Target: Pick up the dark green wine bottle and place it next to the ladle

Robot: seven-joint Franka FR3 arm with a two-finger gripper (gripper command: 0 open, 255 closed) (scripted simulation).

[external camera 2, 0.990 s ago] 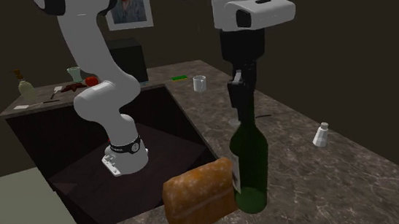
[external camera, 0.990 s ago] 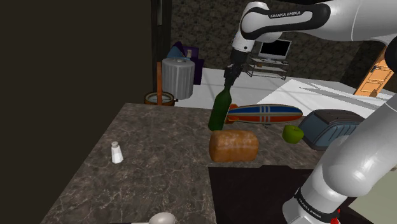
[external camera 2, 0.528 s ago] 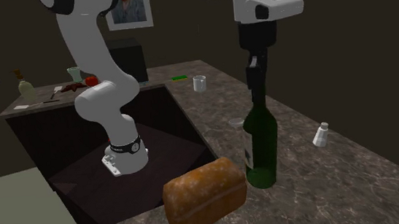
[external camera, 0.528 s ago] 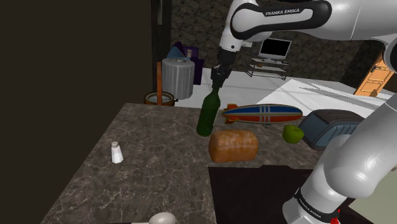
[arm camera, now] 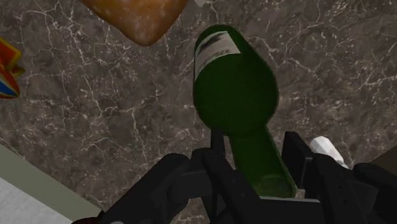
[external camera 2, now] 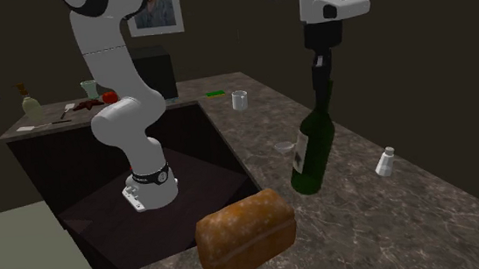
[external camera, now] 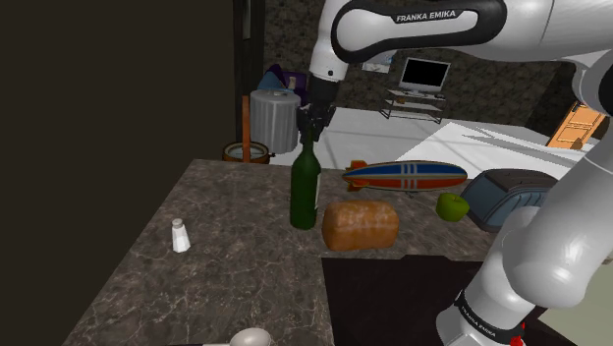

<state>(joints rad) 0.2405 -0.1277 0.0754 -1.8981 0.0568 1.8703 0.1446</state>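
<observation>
My gripper [external camera: 308,130] is shut on the neck of the dark green wine bottle [external camera: 305,193], which has a pale label. The bottle [external camera 2: 311,154] leans a little under the gripper [external camera 2: 320,81], its base close over the dark marble counter [external camera: 226,256]. Whether the base touches the counter I cannot tell. In the wrist view the black fingers [arm camera: 294,156] clasp the bottle's neck [arm camera: 259,160] at the gripper [arm camera: 256,159], with the bottle's body [arm camera: 235,89] hanging beyond them. The white ladle [external camera: 250,338] lies at the counter's near end; its bowl [external camera 2: 283,146] is some way from the bottle.
A loaf of bread [external camera: 361,224] lies right of the bottle in the shoulder view, with a striped toy airship and a green apple [external camera: 452,206] beyond it. A white shaker [external camera: 180,234] stands on the counter's left part. A glass [external camera 2: 239,100] stands farther along the counter.
The gripper has carried the bottle toward the shoulder view's left, away from the bread, over the last second. The bread, shaker and ladle have not moved.
</observation>
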